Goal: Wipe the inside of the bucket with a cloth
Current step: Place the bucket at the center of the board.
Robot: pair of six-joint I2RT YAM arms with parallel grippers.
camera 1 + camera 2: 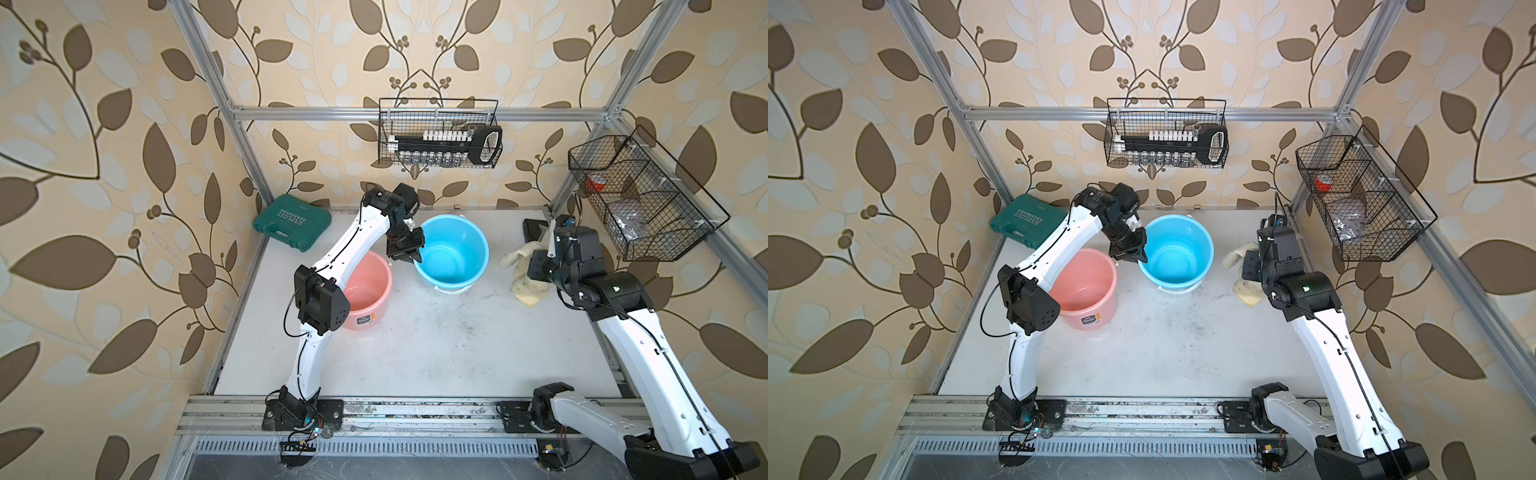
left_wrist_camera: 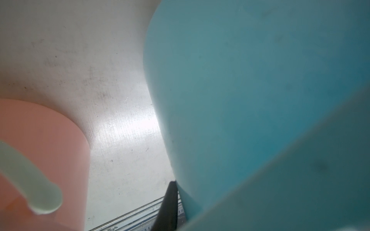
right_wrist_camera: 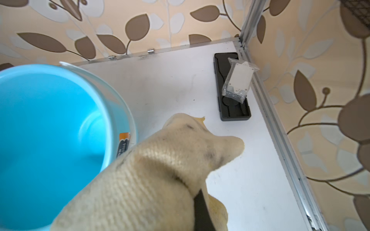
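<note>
A blue bucket stands upright at the back middle of the table. My left gripper is shut on its left rim. In the left wrist view one dark finger lies against the bucket's outer wall; the other finger is hidden. To the right of the bucket hangs the pale-yellow cloth, with my right gripper shut on it. The speckled cloth bunches over the jaws, with the bucket's inside beside it.
A pink bucket stands close to the blue one's left, under my left arm. A green tool case lies at the back left. A black tray holding a white box lies at the back right. Wire baskets hang on the walls.
</note>
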